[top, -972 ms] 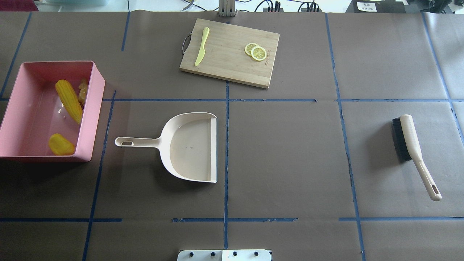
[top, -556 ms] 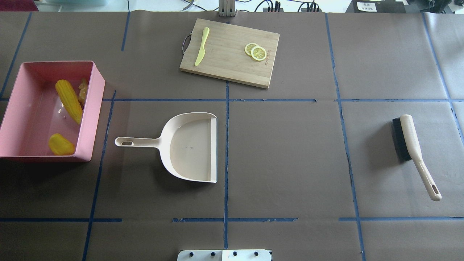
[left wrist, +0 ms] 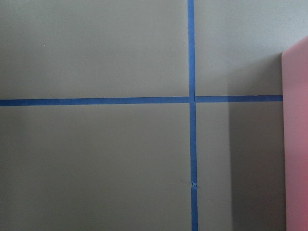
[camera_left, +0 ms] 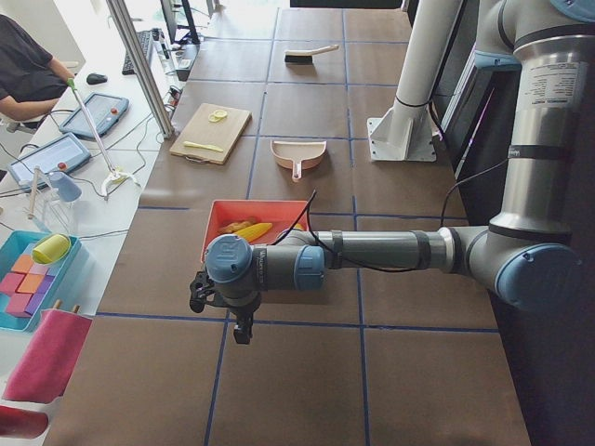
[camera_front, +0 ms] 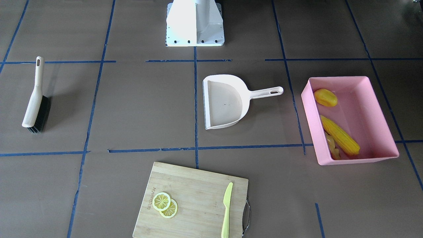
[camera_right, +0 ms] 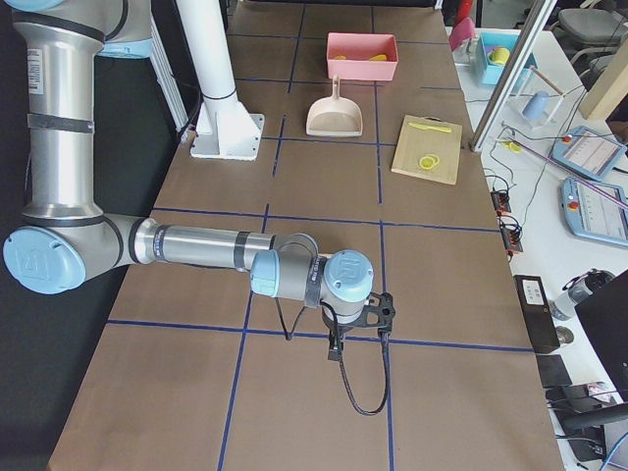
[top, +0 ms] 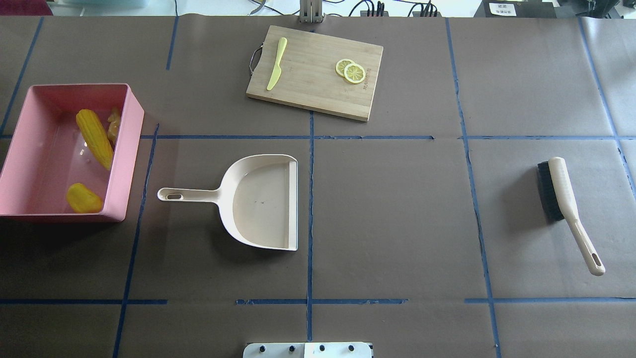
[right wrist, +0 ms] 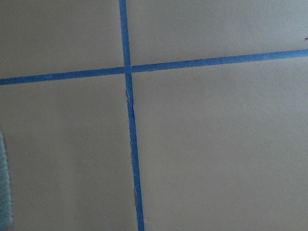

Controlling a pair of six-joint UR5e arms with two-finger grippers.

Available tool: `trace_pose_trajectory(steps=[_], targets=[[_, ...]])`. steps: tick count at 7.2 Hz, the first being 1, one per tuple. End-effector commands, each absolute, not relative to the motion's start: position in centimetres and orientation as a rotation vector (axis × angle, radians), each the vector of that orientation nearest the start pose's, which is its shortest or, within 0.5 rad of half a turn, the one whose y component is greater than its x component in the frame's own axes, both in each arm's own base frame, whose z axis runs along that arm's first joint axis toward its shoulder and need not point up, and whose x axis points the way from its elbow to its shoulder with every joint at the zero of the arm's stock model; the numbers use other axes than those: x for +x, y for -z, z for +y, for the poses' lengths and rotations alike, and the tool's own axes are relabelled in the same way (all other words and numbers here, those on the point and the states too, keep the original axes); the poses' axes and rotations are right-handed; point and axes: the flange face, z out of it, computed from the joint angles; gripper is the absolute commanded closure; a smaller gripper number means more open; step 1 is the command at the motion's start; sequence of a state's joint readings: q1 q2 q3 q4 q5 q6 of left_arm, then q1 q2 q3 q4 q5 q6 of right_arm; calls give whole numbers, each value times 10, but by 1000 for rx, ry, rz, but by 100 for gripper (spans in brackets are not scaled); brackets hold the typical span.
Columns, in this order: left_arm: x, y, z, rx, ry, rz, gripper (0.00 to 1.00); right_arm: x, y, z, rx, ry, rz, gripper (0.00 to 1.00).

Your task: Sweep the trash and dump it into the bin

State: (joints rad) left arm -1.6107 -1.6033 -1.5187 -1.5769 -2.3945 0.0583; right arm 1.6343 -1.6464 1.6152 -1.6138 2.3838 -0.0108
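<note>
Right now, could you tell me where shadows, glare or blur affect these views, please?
Overhead: the bin throws a dark shadow toward the robot's side, and a small glint sits on its floor by the corn cob. Front-facing: the robot base is blown out white. Left wrist: the bin's edge looks soft, with a shadow beside it.

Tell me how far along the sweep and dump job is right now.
Looks finished. The corn cob, small yellow vegetable and ginger root lie inside the pink bin. Nothing is in hand: the dustpan sits empty on the table, the brush lies apart, and no arm is near either. I see no trash left outside; the lemon slices and knife are on the cutting board.
</note>
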Motion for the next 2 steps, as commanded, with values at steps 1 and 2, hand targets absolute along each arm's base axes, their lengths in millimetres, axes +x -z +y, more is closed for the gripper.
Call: trace_pose_trajectory(steps=[1,2], targets=[[-80,-663,-503,29,-12,823,0,92,-672,-451,-33,-83,-815,0],[-80,-662,-504,32,-14,823,0,93,-671,-451,-33,-86,-815,0]])
